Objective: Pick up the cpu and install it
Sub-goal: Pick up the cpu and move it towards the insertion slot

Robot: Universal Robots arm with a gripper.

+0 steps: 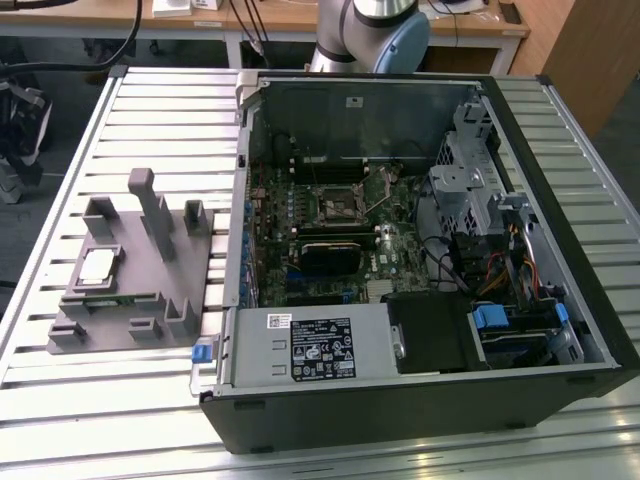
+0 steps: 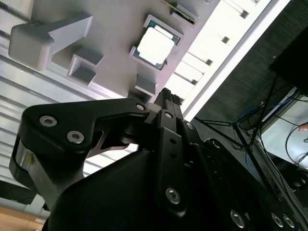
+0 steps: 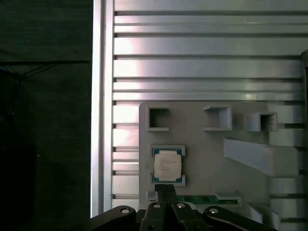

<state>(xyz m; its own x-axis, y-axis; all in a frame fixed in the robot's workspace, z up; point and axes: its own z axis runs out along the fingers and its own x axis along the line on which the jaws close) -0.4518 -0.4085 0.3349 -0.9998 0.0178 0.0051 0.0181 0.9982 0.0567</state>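
Observation:
The cpu (image 1: 97,265) is a small square chip with a silver top, lying flat in a recess of the grey fixture (image 1: 150,290) on the exterior view's left. Both wrist views show the cpu (image 3: 167,166) (image 2: 155,45) from above, in its pocket. My gripper (image 3: 166,188) (image 2: 166,91) hangs high above the fixture, well apart from the chip. Its black fingers are pressed together with nothing between them. The motherboard socket (image 1: 338,205) sits inside the open computer case (image 1: 560,300).
A long green memory stick (image 3: 204,198) lies in the fixture beside the cpu. Upright grey posts (image 1: 150,205) rise from the fixture. The ribbed metal table (image 1: 170,110) ends at an edge (image 3: 98,120) near the chip. The arm's base (image 1: 370,30) stands behind the case.

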